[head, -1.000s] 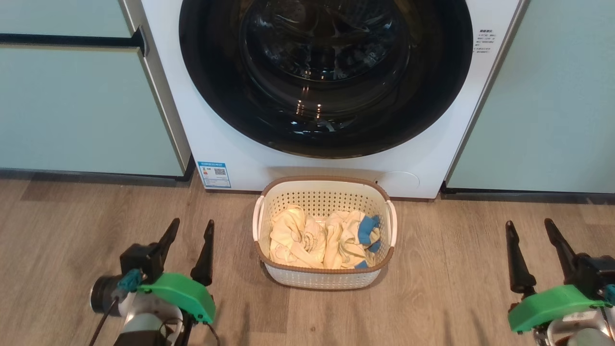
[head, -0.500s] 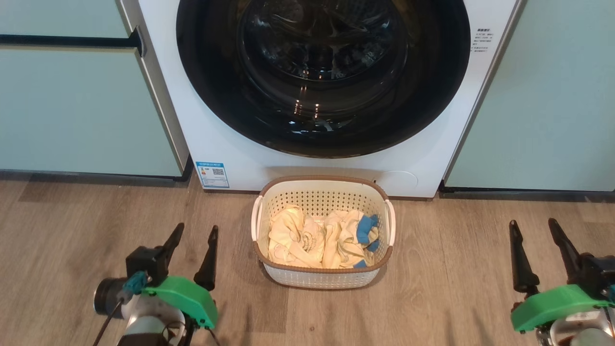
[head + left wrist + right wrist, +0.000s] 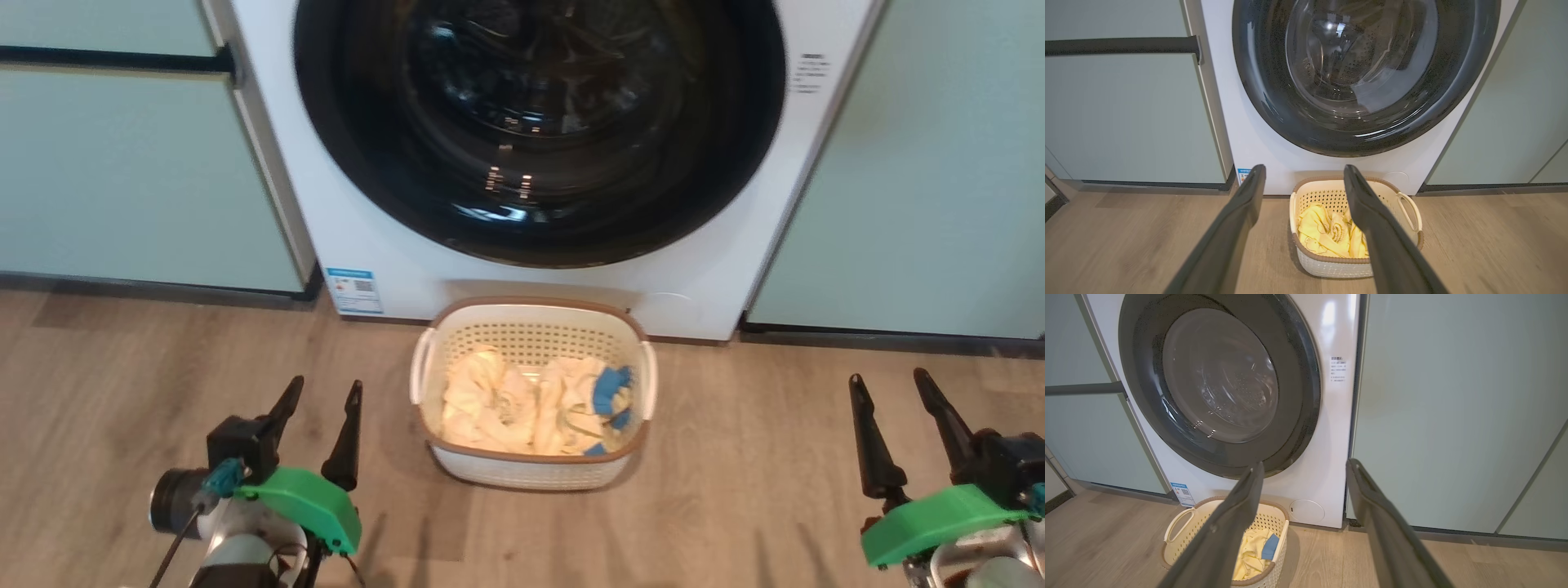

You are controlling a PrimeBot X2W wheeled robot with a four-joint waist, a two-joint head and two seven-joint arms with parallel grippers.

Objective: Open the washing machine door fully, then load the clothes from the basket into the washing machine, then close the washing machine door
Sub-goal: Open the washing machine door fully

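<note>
The white washing machine (image 3: 392, 278) stands ahead, and its round black door (image 3: 539, 122) with the glass bowl lies flat against the front, closed. On the floor just before it sits the cream basket (image 3: 531, 469) holding pale yellow clothes (image 3: 498, 404) with a blue patch. My left gripper (image 3: 325, 394) hovers open to the basket's left, nothing between its fingers. Far to the right my right gripper (image 3: 888, 384) is open too. The left wrist view has the door (image 3: 1367, 73) and basket (image 3: 1331, 265); the right wrist view has the door (image 3: 1220, 379) and basket (image 3: 1180, 535).
Pale green cabinet panels (image 3: 139, 163) flank the machine on both sides, the left one with a dark horizontal bar (image 3: 114, 59). A blue sticker (image 3: 353, 291) sits low on the washer's left. Wooden floor (image 3: 735, 490) spreads around the basket.
The whole head picture has shifted slightly left and blurred, so the camera moved. Both grippers stay open in about the same place; door and basket are unchanged.
</note>
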